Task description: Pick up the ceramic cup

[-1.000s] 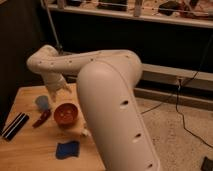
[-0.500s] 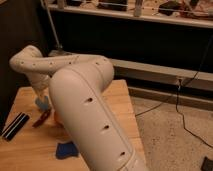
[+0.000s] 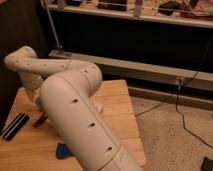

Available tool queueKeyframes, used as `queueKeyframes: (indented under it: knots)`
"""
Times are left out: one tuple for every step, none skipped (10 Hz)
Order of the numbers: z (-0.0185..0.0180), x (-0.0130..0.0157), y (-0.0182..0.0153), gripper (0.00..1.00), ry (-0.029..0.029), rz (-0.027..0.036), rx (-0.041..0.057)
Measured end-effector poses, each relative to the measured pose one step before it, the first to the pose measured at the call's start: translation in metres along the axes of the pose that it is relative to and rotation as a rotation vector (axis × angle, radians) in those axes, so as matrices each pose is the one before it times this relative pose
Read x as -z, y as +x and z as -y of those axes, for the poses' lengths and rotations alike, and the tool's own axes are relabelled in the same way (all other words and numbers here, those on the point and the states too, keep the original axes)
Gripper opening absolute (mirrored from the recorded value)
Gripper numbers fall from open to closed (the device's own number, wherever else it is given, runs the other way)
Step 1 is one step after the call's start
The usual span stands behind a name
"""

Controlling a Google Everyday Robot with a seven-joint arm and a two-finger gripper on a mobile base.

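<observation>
The ceramic cup [image 3: 38, 102] shows only as a small light-blue sliver at the left of the frame, on the wooden table [image 3: 117, 107], pressed up against the left edge of the robot's arm [image 3: 75, 110], which covers the rest of it. The gripper [image 3: 34, 93] hangs directly over that sliver, at the end of the pale forearm that drops from the bend in the upper left. It is largely hidden by the arm, but it is partly open; I cannot tell whether it touches the cup.

Just below the cup a red object [image 3: 41, 120] pokes out from behind the arm. Further left, near the table's edge, lies a flat black object [image 3: 15, 125] with pale stripes. A blue cloth [image 3: 63, 150] sits at the lower edge of the frame, partly under the arm, and a small white thing [image 3: 98, 106] lies right of the arm.

The tabletop is light, warm-toned wood with visible board seams. To its right is a speckled floor [image 3: 170, 135] crossed by a black cable [image 3: 180, 117] that runs up to a wall outlet [image 3: 178, 79]. Behind the table stands a dark wall with a pale ledge [image 3: 150, 75] at its foot, a metal pole [image 3: 52, 25] and, along the top, a cluttered shelf [image 3: 150, 17].
</observation>
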State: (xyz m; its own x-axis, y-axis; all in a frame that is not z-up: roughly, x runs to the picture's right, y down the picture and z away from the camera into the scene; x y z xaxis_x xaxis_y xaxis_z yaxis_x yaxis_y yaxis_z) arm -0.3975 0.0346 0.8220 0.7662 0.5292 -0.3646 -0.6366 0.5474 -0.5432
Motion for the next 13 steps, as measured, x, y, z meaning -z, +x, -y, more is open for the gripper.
queueKeyframes:
  knots:
    - [-0.01647, -0.00970, -0.00338, 0.65, -0.00668, -0.02237, 0.05251]
    - [-0.01024, -0.00555, -0.00063, 0.65, -0.00623, -0.01606, 0.03195]
    - [-0.01063, -0.00828, 0.00121, 0.65, -0.00272, -0.02651, 0.04284]
    - [-0.00636, -0.00826, 0.00191, 0.65, 0.00511, -0.02355, 0.03451]
    - [-0.00284, -0.00822, 0.00143, 0.65, 0.00641, -0.01818, 0.02033]
    - [0.00182, -0.00845, 0.00096, 0.65, 0.01540, -0.01356, 0.01163]
    - [0.00370, -0.00721, -0.00019, 0.65, 0.01246, -0.00790, 0.00059]
    - [0.00207, -0.00483, -0.00182, 0.65, 0.00391, 0.00063, -0.00253]
    - [0.00217, -0.00351, -0.00257, 0.65, -0.00111, 0.00641, -0.00323]
    - [0.00199, -0.00390, -0.00184, 0.65, -0.01703, 0.00827, -0.00597]
    - [0.00055, -0.00358, -0.00105, 0.65, -0.02995, 0.00850, -0.00349]
    - [0.00171, -0.00440, 0.00131, 0.65, -0.01774, -0.00118, 0.00123]
    - [0.00422, -0.00655, 0.00413, 0.65, -0.01296, -0.01158, -0.00040]
